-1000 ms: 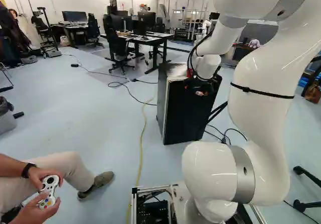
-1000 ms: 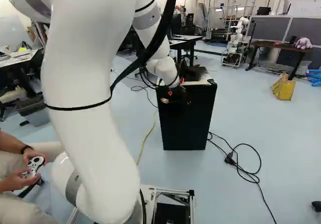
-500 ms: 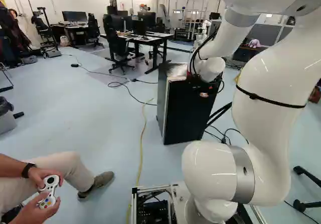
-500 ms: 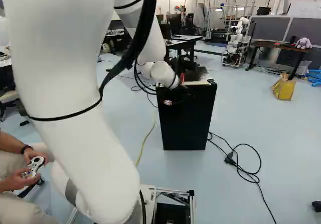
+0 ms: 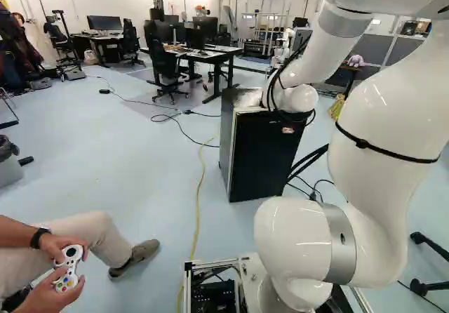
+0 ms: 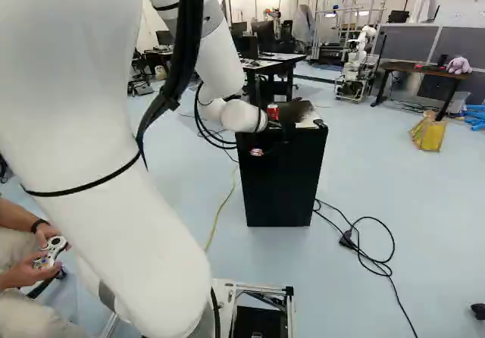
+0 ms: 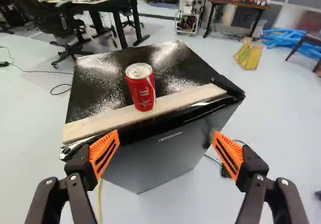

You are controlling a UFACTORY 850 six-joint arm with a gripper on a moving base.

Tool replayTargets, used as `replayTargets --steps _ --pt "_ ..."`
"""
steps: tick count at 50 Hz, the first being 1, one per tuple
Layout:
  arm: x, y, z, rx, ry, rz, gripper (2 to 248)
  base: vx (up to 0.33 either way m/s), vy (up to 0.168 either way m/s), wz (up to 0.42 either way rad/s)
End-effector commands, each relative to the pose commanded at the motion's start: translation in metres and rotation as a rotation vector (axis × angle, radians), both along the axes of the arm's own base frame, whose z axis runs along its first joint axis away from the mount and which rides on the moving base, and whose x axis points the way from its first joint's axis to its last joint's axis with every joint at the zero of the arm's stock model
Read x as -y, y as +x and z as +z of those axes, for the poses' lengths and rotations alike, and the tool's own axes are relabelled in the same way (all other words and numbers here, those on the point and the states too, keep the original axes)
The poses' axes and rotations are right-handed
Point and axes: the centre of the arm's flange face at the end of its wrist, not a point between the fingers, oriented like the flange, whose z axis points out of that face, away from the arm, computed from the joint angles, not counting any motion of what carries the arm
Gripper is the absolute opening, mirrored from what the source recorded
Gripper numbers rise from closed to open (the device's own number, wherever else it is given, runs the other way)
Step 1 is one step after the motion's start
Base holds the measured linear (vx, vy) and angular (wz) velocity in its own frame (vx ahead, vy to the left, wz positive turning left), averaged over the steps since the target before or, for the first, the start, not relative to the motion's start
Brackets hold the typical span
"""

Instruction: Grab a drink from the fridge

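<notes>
Your gripper (image 6: 271, 144) is wide open, fingers well apart, nr the fridge's (image 7: 150, 163) upper front edge. Your red can (image 7: 140, 87) stands upright on the pale strip (image 7: 90, 125) along the fridge top's front, ahead of the fingertips, btwn their lines. In the R base view you've a blk cable (image 6: 383, 266) on the floor, R of the fridge, & another robot (image 6: 356, 65) further back.
</notes>
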Motion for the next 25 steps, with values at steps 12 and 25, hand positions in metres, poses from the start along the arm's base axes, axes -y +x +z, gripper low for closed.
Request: replayTargets --steps 12,25 --pt "-0.004 0.005 0.002 0.06 -0.059 0.076 247 0.0 0.0 0.0" --pt "-0.004 0.008 -0.01 0.051 -0.062 0.093 247 0.0 0.0 0.0"
